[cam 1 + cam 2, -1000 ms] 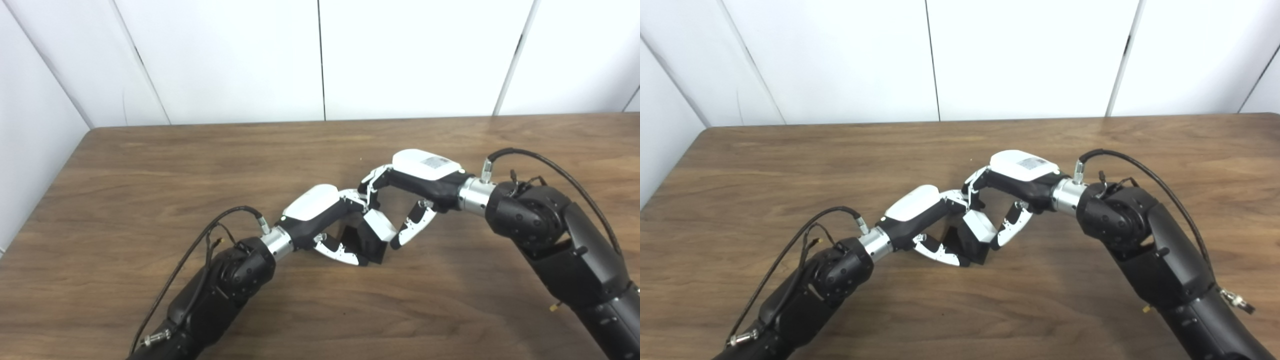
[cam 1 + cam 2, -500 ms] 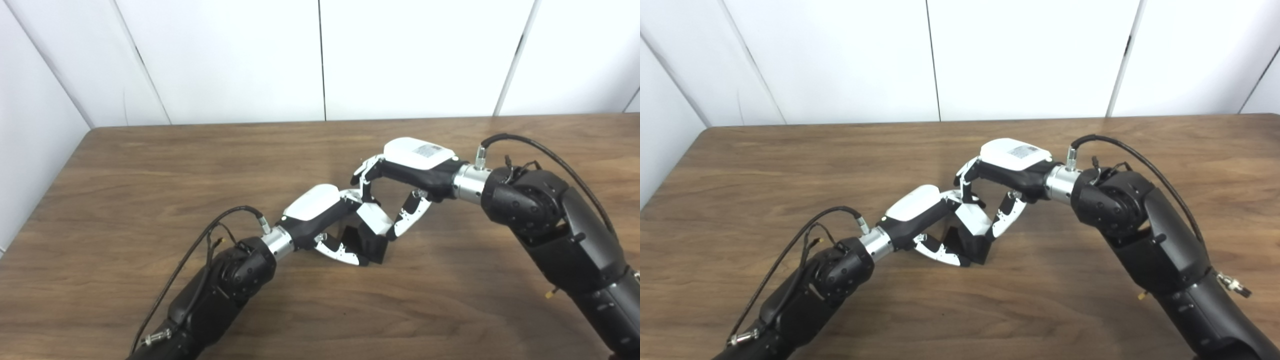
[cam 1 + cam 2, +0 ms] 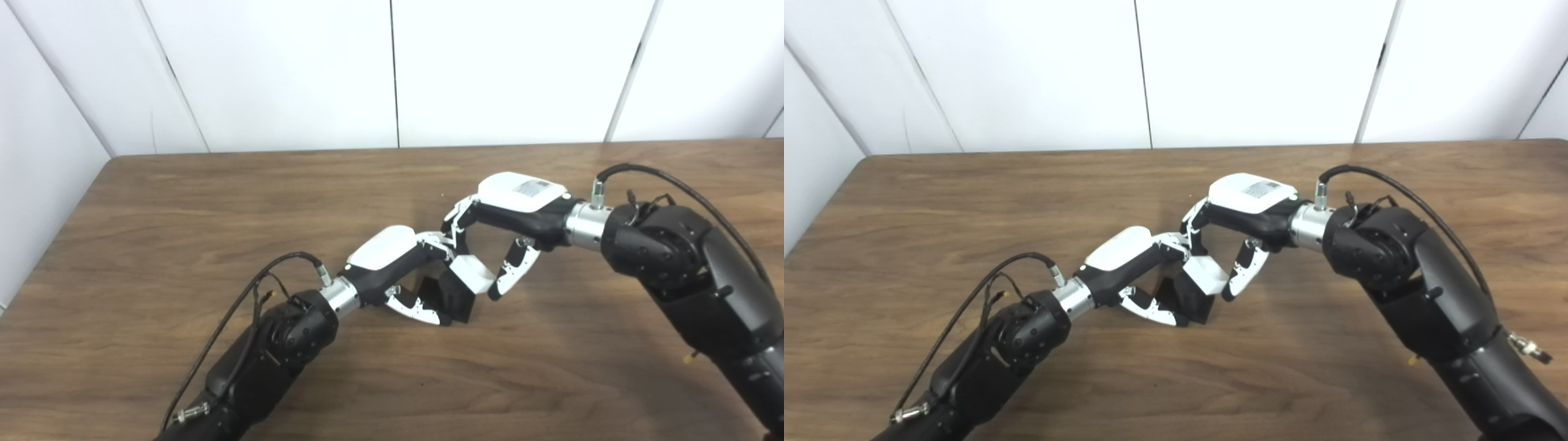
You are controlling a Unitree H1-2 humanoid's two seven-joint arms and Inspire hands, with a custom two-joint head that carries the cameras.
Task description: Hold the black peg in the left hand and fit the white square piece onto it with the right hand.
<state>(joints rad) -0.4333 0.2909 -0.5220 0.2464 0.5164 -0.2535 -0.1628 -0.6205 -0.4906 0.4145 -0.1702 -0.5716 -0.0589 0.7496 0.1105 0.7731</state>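
Although both head cameras record the same arrangement, the right eye view shows the whole right forearm down to a brass-coloured connector near its elbow, while the left eye view crops that arm at the frame's edge. Left hand (image 3: 398,269): closed around the black peg (image 3: 452,300), whose base rests on the wooden table (image 3: 184,214) near its centre; a lower finger (image 3: 419,311) lies along the peg's front. Right hand (image 3: 502,233): pinching the white square piece (image 3: 473,274) between its curled upper fingers and thumb (image 3: 509,277). This piece sits tilted against the top of the peg; whether it is seated on the peg cannot be determined. A grey label (image 3: 1263,188) is fixed to the back of the right hand; its print is too small to read.
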